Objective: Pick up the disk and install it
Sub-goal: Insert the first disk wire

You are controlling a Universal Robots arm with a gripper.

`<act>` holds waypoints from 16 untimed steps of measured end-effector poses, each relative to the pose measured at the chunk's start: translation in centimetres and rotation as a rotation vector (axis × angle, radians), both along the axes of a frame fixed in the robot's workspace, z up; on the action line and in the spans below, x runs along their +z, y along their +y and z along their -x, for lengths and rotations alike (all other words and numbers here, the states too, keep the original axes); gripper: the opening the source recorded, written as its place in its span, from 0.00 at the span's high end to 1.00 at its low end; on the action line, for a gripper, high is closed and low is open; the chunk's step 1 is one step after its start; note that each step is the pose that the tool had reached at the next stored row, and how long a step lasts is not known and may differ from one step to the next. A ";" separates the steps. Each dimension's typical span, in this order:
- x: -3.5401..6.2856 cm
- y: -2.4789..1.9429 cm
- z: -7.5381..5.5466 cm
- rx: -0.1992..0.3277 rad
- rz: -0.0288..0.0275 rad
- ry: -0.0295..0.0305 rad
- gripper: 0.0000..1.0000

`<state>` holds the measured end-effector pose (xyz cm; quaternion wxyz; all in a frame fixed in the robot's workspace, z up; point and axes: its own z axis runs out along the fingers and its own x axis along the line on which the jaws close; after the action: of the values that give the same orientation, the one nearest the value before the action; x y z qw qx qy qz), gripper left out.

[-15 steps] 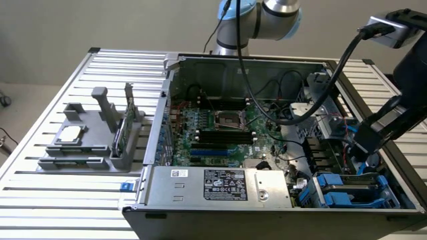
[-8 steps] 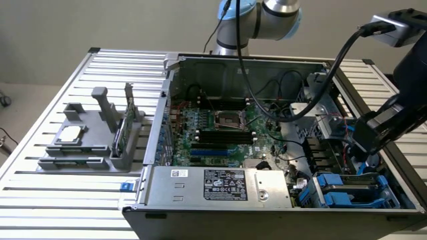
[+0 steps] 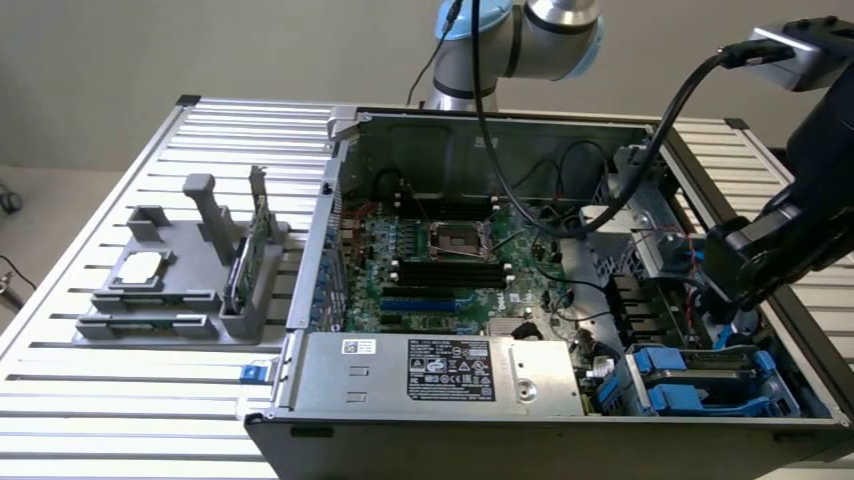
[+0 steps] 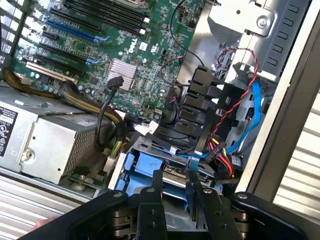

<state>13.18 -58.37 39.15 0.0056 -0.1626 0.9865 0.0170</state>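
The disk shows edge-on in the wrist view as a grey slab with a bright blue rail along one side. My gripper is part open, with nothing between its fingers. It hangs over the drive bay with its blue plastic fittings, in the open computer case. In the exterior view my gripper reaches down into the case's near corner on that view's right, just above the blue bay carriers. The disk's lower end is hidden among the bay parts.
Red, blue and black cables crowd the bay beside the gripper. The power supply and motherboard fill the case on the exterior view's left. A grey fixture on the slatted table holds a square chip and an upright green card.
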 end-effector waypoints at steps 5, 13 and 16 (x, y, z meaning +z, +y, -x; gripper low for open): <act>-0.01 0.00 0.0 -0.052 -0.0003 0.0000 0.67; 0.00 0.00 0.0 -0.133 -0.0006 0.0000 0.67; -0.01 0.00 0.0 -0.163 -0.0009 0.0000 0.67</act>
<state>13.18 -58.37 39.14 0.0070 -0.0817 0.9965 0.0169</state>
